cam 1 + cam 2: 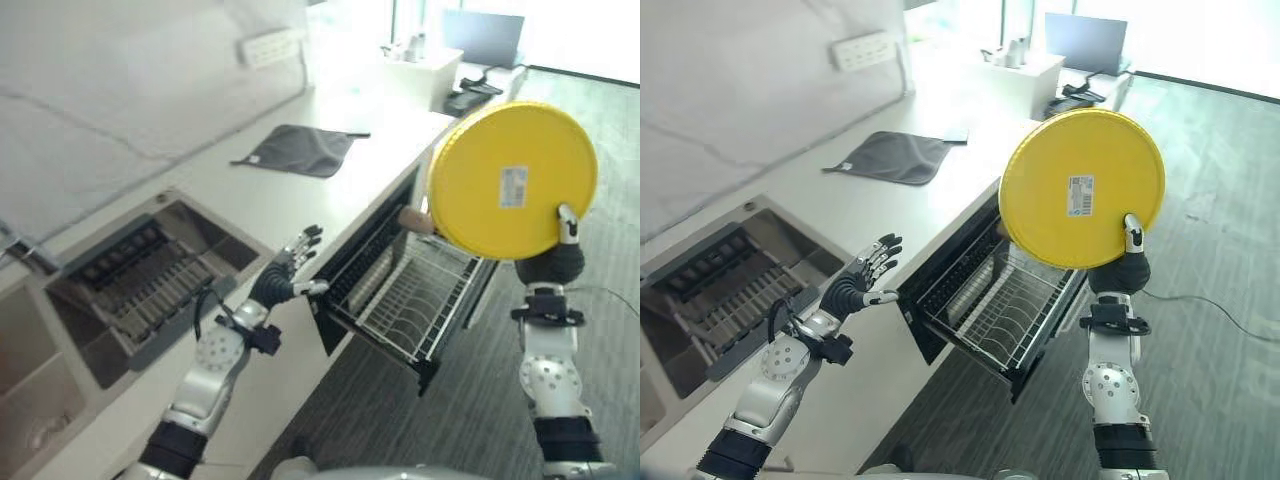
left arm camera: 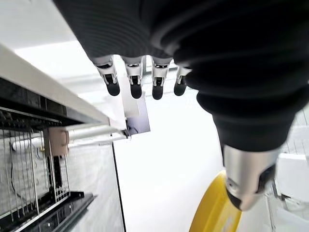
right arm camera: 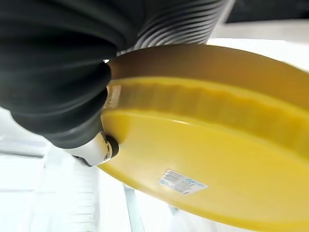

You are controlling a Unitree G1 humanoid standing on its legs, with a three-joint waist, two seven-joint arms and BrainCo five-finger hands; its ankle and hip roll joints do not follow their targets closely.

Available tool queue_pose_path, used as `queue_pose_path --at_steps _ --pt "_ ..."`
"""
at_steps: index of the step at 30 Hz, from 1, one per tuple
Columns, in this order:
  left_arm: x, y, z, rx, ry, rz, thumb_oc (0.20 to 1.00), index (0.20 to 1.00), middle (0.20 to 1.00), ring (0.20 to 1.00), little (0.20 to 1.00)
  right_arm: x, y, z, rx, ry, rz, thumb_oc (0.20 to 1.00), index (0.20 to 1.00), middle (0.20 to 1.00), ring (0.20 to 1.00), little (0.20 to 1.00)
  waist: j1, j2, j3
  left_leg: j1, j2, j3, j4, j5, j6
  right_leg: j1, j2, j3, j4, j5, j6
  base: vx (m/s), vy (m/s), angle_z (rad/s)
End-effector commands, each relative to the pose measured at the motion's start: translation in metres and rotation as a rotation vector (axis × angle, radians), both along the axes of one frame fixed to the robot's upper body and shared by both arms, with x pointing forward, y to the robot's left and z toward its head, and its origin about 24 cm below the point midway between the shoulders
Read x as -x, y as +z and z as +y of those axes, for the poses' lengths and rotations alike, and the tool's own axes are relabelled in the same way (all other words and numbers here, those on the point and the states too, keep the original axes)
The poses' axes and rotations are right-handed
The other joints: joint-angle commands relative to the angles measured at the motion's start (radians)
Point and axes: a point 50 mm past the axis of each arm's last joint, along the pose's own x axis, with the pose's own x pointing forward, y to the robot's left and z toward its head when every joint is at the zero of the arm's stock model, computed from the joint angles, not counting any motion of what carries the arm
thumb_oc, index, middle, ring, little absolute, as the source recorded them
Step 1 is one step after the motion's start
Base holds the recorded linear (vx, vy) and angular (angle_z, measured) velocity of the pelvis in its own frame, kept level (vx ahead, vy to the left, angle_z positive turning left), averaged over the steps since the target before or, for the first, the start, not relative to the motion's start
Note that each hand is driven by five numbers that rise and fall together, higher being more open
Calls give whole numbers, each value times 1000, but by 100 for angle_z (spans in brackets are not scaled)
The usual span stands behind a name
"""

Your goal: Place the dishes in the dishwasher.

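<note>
While the dishwasher rack (image 1: 1005,310) is sitting pulled out below the worktop (image 1: 300,190), only a pinkish-brown mug is loaded so far. Right hand (image 1: 1124,262) is clamping the yellow plate (image 1: 1082,187) upright above the rack. Left hand (image 1: 862,278) is hovering by the rack, fingers spread, empty.

Right hand's fingers (image 1: 566,222) behind plate (image 1: 512,180), seemingly.
</note>
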Motion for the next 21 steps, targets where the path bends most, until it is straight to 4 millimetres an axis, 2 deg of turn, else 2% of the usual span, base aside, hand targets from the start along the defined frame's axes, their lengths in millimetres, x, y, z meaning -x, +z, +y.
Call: queue_pose_path --at_steps 1,3,4,9,11,13,14,16,18,19,20,21 --pt "-4 24 1 5 -3 -123 1000 1000 1000 1000 1000 -3 29 -6 101 -46 -103 200 200 200 200 200 12 -25 0 26 23 -51 110 -148 -50 -22 -45 -61 -104 120 27 27 32 -42" --pt "-3 24 1 5 -3 -123 1000 1000 1000 1000 1000 -3 27 -6 117 -44 -89 200 200 200 200 200 14 -24 2 29 15 -65 117 -156 -46 -23 -46 -54 -100 119 28 34 65 -40" --pt "-1 23 1 10 -1 -120 1000 1000 1000 1000 1000 -6 24 -3 139 -31 -54 200 200 200 200 200 20 -20 8 32 -7 -97 135 -176 -37 -27 -51 -39 -87 116 28 52 152 -27" --pt "1 21 1 -6 -8 -116 1000 1000 1000 1000 1000 -8 13 4 121 -22 -11 200 200 200 200 200 33 -11 16 54 -42 -114 130 -216 -9 -27 -77 -47 -41 101 37 64 228 -28" --pt "2 20 2 -19 -11 -113 1000 1000 1000 1000 1000 -10 8 9 100 -18 7 200 200 200 200 200 49 -5 18 64 -68 -138 122 -229 13 -29 -89 -52 9 81 46 88 262 -5" --pt "1 20 2 -55 -6 -125 1000 1000 1000 1000 1000 -10 4 18 72 4 10 200 200 200 200 200 69 5 26 69 -98 -156 110 -238 47 -56 -95 -80 132 49 54 63 198 -12" --pt "2 20 4 -84 3 -138 1000 1000 1000 1000 1000 -10 3 22 61 17 10 200 200 200 200 200 78 7 31 74 -105 -157 102 -236 61 -82 -104 -97 192 57 67 30 103 -17" --pt "2 24 6 -129 31 -175 1000 1000 1000 1000 1000 -11 1 31 45 47 5 200 200 200 200 200 96 -1 49 80 -118 -151 101 -244 81 -143 -158 -120 257 120 107 7 -12 -48" --pt "1 29 10 -126 53 -197 1000 1000 1000 1000 1000 -14 2 37 46 70 -9 200 200 200 200 200 115 -11 60 78 -112 -133 105 -250 74 -144 -209 -147 186 155 120 9 -143 -38" --pt "0 32 12 -119 68 -209 1000 1000 1000 1000 1000 -17 4 40 52 86 -26 200 200 200 200 200 123 -22 71 86 -108 -122 103 -262 66 -154 -254 -152 125 232 143 22 -201 -18" --pt "1 33 15 -117 81 -210 1000 1000 1000 1000 1000 -19 5 43 54 99 -37 200 200 200 200 200 123 -26 79 99 -100 -117 96 -271 65 -178 -270 -145 119 271 160 52 -216 -14" --pt "1 32 17 -117 95 -206 1000 1000 1000 1000 1000 -21 7 43 44 114 -41 200 200 200 200 200 128 -25 79 106 -81 -100 91 -272 54 -173 -272 -157 104 245 165 74 -221 -7"
